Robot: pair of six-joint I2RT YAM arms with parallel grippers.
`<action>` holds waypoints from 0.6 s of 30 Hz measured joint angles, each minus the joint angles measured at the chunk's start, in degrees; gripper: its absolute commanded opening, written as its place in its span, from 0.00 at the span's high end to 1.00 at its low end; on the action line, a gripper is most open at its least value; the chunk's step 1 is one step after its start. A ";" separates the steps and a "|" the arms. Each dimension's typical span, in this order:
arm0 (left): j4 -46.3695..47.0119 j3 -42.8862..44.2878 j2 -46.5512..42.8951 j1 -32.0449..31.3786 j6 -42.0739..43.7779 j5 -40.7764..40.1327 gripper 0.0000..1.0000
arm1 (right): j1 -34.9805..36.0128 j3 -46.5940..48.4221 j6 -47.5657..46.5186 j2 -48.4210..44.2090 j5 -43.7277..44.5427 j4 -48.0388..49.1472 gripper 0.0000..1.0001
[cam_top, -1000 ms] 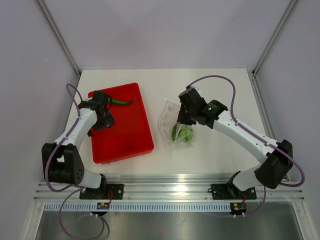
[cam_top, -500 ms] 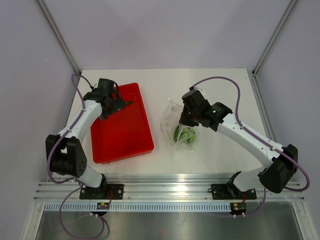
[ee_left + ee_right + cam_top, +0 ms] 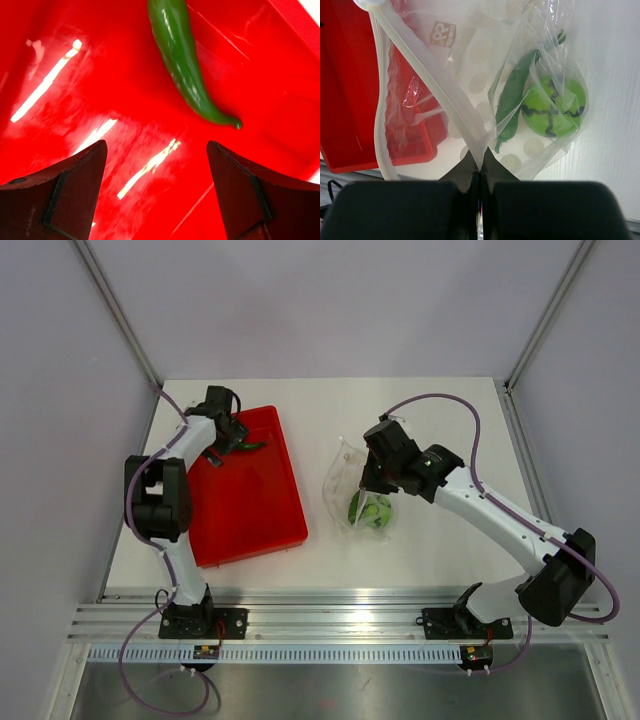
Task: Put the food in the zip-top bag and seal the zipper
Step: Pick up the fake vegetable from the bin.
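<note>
The clear dotted zip-top bag (image 3: 338, 478) stands on the table right of the red tray (image 3: 255, 515). In the right wrist view the bag (image 3: 480, 55) holds a lime-green ball with black lines (image 3: 554, 107) and a slim dark green pod (image 3: 512, 100). My right gripper (image 3: 479, 167) is shut on the pale zipper strip (image 3: 427, 72), and it also shows from above (image 3: 368, 480). A second green pepper (image 3: 182, 65) lies on the tray floor (image 3: 100, 90). My left gripper (image 3: 157, 190) is open and empty just short of it, and shows at the tray's far end (image 3: 226, 435).
Grey walls with metal posts close in the table's back and sides. The tray's far rim (image 3: 300, 25) runs just beyond the pepper. White tabletop (image 3: 440, 540) lies between the bag and the near rail.
My left gripper has moved to the tray's far end, close to the pepper, and its elbow swung right. My right gripper shifted slightly with the bag, then held still.
</note>
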 measured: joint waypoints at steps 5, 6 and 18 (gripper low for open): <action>2.01 1.42 4.11 0.72 -0.98 0.04 0.18 | 0.00 0.02 -0.02 1.44 0.35 -0.17 1.00; 2.32 1.42 4.33 0.98 -1.07 0.09 0.18 | 0.00 0.02 -0.02 1.99 0.39 -0.24 1.00; 4.98 6.01 8.63 4.28 -1.25 0.59 0.21 | 0.00 0.17 -0.46 5.18 0.35 -0.96 1.00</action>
